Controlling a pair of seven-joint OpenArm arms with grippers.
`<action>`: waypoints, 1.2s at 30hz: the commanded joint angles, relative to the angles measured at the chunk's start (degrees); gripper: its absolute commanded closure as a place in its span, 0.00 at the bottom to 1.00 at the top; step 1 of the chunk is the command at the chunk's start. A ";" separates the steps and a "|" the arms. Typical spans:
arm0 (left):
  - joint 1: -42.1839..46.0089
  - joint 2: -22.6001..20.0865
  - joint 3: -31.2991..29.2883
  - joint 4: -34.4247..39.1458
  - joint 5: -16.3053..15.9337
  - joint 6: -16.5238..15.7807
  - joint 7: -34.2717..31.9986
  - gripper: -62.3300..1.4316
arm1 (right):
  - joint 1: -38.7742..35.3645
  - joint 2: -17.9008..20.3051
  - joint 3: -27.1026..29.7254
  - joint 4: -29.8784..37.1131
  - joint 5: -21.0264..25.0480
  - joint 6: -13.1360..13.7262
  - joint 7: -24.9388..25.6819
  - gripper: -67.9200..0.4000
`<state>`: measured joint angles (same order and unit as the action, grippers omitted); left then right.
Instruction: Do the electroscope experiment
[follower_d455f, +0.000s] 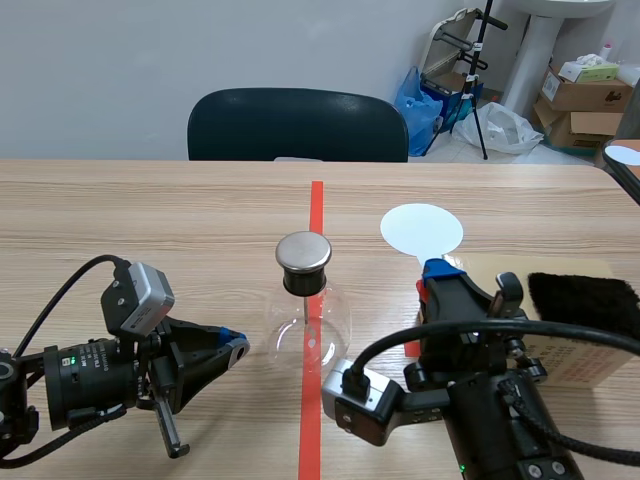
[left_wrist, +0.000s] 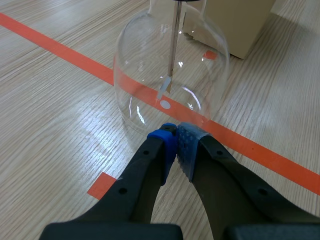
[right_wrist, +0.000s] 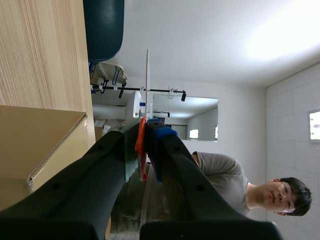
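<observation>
The electroscope, a clear glass flask with a round metal cap, stands on the orange-red tape line at the table's middle. In the left wrist view the flask is just ahead of my left gripper, which is shut on nothing, and a thin rod with foil leaves hangs inside it. My left gripper lies low to the flask's left. My right gripper is shut on the orange handle of a white disc paddle, held to the right of the cap. The paddle shows edge-on in the right wrist view.
A cardboard box lies at the right under my right arm, with a black fur cloth on top. A dark chair stands behind the table's far edge. A person shows in the right wrist view.
</observation>
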<state>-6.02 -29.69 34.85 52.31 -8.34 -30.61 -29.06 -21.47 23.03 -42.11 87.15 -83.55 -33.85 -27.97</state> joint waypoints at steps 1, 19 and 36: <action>-0.02 0.11 -0.04 0.87 -0.39 -0.20 -1.14 0.93 | 0.85 0.31 0.42 0.90 -0.15 -0.85 -0.17 0.98; -0.02 0.13 -0.04 0.87 -0.39 -0.20 -1.16 0.93 | 2.32 0.33 0.42 0.90 0.90 -1.27 10.38 0.98; -0.02 0.13 -0.04 0.87 -0.39 -0.20 -1.16 0.93 | 4.04 0.33 0.42 0.90 1.29 -1.05 23.50 0.98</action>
<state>-6.02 -29.69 34.85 52.31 -8.34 -30.61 -29.19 -18.11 23.03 -42.09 87.15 -82.48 -34.26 -4.32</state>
